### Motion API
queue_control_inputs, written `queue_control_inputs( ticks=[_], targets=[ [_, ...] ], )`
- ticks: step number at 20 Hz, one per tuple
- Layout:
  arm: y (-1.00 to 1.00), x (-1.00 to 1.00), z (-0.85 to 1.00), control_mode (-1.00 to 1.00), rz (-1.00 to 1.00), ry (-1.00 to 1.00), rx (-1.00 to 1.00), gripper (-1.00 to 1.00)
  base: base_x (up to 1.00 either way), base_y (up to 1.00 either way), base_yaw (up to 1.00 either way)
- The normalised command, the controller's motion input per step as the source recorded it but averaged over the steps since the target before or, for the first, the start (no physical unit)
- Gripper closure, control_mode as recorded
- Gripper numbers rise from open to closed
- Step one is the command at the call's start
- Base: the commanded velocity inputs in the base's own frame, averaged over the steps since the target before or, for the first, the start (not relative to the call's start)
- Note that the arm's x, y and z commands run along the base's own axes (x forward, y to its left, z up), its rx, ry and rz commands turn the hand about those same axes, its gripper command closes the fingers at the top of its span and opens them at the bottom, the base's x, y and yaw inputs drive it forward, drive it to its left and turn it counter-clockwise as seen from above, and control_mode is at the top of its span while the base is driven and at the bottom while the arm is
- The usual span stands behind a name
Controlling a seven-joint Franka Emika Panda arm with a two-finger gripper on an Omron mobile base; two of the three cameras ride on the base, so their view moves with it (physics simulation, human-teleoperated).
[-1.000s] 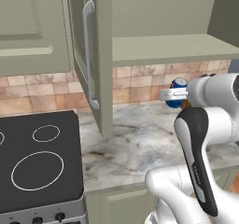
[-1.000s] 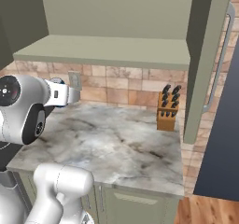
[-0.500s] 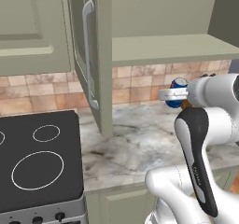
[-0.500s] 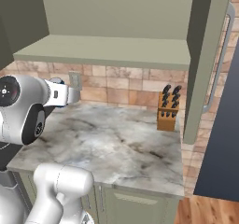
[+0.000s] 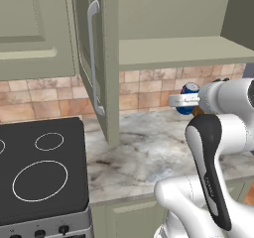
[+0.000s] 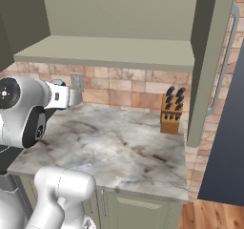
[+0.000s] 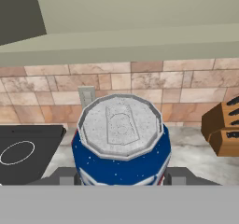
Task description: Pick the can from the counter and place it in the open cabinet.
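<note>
Blue can (image 7: 119, 146) aloft below open cabinet (image 5: 173, 51)

The arm is hiding most of the can (image 5: 189, 90); the knife block (image 7: 224, 123) is running off the hand view's edge.

The can (image 7: 120, 146) hangs above the counter (image 5: 149, 152), below the open cabinet (image 5: 178, 51); knife block (image 6: 171, 113) at three o'clock.

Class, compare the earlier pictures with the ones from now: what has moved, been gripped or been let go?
Nothing visibly changed. The gripper stays shut on the can, held above the counter and below the open cabinet shelf; the knife block stays put.
</note>
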Motion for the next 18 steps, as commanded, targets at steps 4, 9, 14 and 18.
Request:
queue_control_inputs(
  ticks=[4, 9, 14, 18],
  targets=[
    [0.0, 0.01, 0.0, -1.0, 0.0, 0.02, 0.0, 1.0, 0.0, 0.0, 0.0],
    [0.0, 0.0, 0.05, -1.0, 0.0, 0.0, 0.0, 1.0, 0.0, 0.0, 0.0],
    [0.0, 0.0, 0.2, -1.0, 0.0, -0.01, 0.0, 1.0, 0.0, 0.0, 0.0],
    [0.0, 0.0, 0.31, -1.0, 0.0, -0.03, 0.0, 1.0, 0.0, 0.0, 0.0]
  ],
)
